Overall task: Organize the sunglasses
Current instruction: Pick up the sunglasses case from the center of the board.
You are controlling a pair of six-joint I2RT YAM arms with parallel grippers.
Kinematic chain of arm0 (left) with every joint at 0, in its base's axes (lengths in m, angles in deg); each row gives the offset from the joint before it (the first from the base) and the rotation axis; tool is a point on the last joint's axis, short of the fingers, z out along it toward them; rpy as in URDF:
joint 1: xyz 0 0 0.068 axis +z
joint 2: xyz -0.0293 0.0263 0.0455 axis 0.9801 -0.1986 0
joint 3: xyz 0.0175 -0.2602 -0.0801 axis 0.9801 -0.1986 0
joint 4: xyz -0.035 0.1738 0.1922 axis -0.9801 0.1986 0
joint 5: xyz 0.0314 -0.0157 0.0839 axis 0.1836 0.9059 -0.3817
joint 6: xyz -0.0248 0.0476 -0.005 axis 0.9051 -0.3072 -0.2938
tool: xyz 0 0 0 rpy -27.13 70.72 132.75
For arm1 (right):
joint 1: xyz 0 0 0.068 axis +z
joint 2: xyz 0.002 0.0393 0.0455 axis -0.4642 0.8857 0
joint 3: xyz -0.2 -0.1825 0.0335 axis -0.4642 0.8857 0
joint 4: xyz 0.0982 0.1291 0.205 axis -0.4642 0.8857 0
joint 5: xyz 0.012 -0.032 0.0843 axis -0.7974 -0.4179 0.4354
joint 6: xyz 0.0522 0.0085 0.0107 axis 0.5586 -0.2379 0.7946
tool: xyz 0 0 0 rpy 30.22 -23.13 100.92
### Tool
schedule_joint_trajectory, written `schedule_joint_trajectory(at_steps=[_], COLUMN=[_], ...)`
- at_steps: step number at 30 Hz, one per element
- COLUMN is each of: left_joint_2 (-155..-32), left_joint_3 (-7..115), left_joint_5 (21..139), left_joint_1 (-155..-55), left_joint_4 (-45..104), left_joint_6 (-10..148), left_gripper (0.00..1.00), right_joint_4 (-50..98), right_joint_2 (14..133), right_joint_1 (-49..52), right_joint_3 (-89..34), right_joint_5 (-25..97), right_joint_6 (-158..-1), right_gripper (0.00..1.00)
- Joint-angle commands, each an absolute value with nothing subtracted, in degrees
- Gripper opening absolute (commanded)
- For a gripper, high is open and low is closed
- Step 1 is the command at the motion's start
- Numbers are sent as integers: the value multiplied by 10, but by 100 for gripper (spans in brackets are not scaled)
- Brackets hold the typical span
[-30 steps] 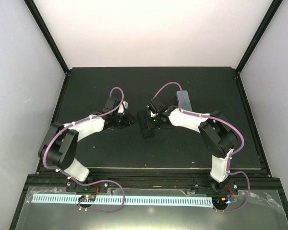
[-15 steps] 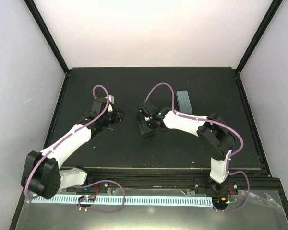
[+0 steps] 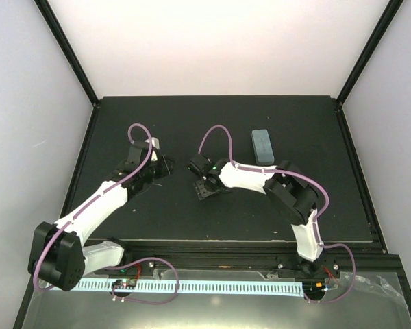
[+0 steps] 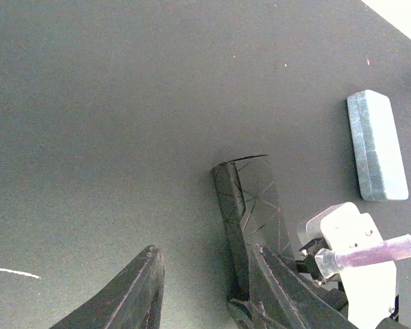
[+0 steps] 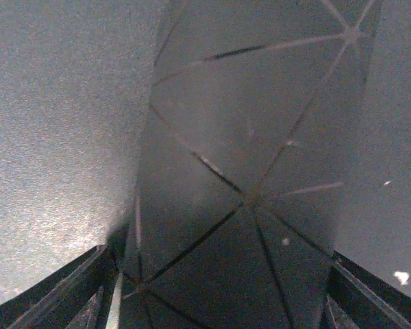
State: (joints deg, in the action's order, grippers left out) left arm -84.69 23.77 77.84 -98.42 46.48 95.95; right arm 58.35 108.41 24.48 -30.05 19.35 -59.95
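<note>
No sunglasses show in any view. A black oblong case with thin triangular lines fills the right wrist view. My right gripper stands open astride its near end, one finger on each side. From above, that gripper sits at the middle of the mat. My left gripper is a short way to its left. In the left wrist view the left gripper is open over bare mat. The black case lies just outside its right finger.
A pale blue oblong case lies on the dark mat behind and right of the right gripper, and shows again in the left wrist view. Black frame rails edge the mat at both sides.
My left arm has stretched out and its gripper has drawn left, away from the black case, opening a little. The right gripper has shifted slightly nearer and lower, and its jaws have widened.
</note>
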Motion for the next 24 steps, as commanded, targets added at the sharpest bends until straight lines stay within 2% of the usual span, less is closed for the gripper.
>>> schedule_joint_trajectory(at_steps=[1, 11, 17, 24], left_joint_2=[-849, -855, -859, -867], left_joint_3=[233, 233, 234, 239], left_joint_5=[790, 800, 800, 809], left_joint_1=[-980, -980, -979, -979], left_joint_4=[461, 461, 463, 462], left_joint_6=[960, 952, 948, 945], left_gripper=[33, 34, 34, 34], right_joint_4=[609, 611, 608, 600], right_joint_2=[1098, 1083, 1087, 1083], right_joint_1=[255, 250, 236, 208], right_joint_3=[-312, -309, -309, -298], right_joint_5=[155, 100, 122, 121], right_joint_6=[-570, -531, -531, -536], right_gripper=[75, 66, 53, 51])
